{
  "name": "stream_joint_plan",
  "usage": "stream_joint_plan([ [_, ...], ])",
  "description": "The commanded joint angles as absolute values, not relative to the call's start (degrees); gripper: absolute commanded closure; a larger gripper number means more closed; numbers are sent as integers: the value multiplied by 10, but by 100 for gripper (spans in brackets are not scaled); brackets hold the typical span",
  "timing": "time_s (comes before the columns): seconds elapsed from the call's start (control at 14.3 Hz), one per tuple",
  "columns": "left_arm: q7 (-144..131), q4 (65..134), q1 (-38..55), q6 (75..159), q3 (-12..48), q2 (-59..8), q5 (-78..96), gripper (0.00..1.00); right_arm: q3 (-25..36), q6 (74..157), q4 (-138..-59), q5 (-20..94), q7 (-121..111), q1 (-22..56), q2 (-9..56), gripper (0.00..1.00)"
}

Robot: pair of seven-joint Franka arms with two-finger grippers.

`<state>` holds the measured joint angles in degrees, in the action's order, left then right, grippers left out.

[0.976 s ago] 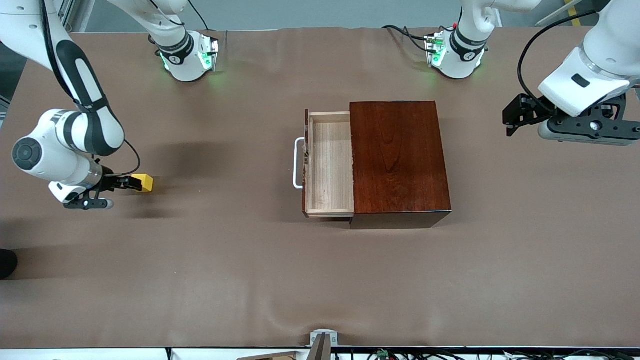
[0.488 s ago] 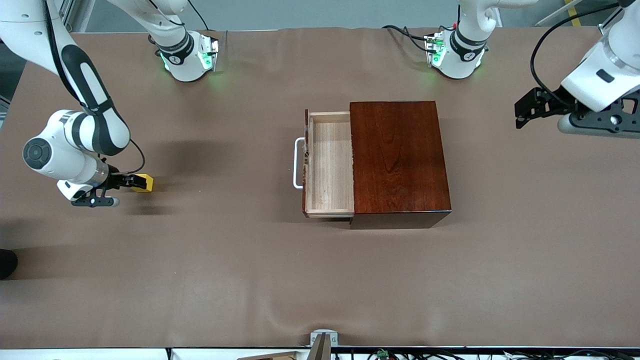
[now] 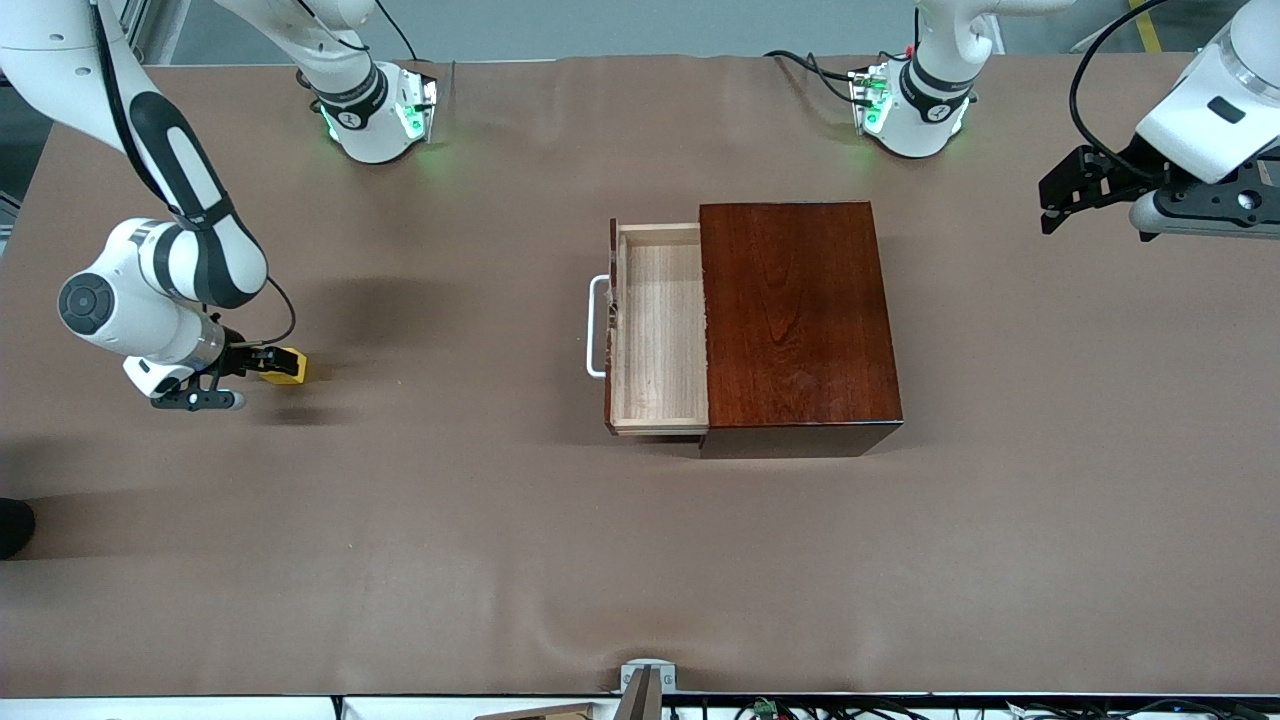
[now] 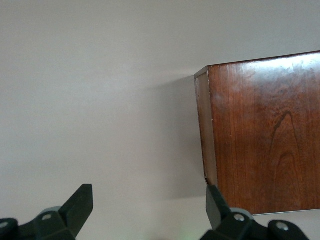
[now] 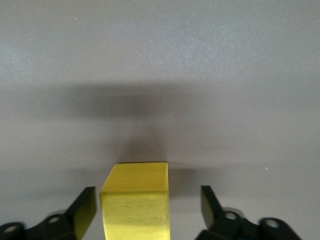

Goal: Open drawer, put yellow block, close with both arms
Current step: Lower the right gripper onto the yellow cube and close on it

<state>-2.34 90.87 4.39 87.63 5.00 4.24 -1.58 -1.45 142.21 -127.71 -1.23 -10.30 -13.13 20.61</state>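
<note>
The yellow block [image 3: 290, 366] sits on the table toward the right arm's end. My right gripper [image 3: 262, 362] is low at the table and open, its fingers on either side of the yellow block [image 5: 137, 200]; a gap shows beside one finger [image 5: 210, 202]. The drawer [image 3: 660, 330] stands pulled out of the dark wooden box [image 3: 800, 315], its pale tray empty and its white handle [image 3: 597, 327] facing the right arm's end. My left gripper [image 3: 1050, 205] hangs open over the table at the left arm's end, apart from the box [image 4: 260, 135], with nothing between its fingers [image 4: 80, 205].
The brown table cover [image 3: 450, 540] lies bare around the box. Both green-lit arm bases [image 3: 380, 115] stand along the table's edge farthest from the front camera. A small metal bracket [image 3: 645, 680] sits at the edge nearest that camera.
My right gripper has slid forward around the yellow block and its fingers have narrowed. The left arm has drawn back from the box toward its end of the table.
</note>
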Motion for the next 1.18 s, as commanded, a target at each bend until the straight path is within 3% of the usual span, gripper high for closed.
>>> stream_joint_plan([
  [0.0,-28,924,34,884,54,58,-7,0,-25,1433,-1290,-14,-107,-145,201,27],
  [0.49,-25,916,11,875,54,58,-10,0,-25,1441,-1292,-11,-107,-142,201,48],
  [0.63,-27,911,10,870,53,58,-10,0,-25,1439,-1291,-11,-103,-142,200,82],
  [0.77,-27,911,10,858,54,59,-10,0,-27,1433,-1290,-11,-99,-140,197,95],
  [1.12,-28,925,10,854,55,77,-10,0,-62,1360,-1278,3,-38,-134,157,100],
])
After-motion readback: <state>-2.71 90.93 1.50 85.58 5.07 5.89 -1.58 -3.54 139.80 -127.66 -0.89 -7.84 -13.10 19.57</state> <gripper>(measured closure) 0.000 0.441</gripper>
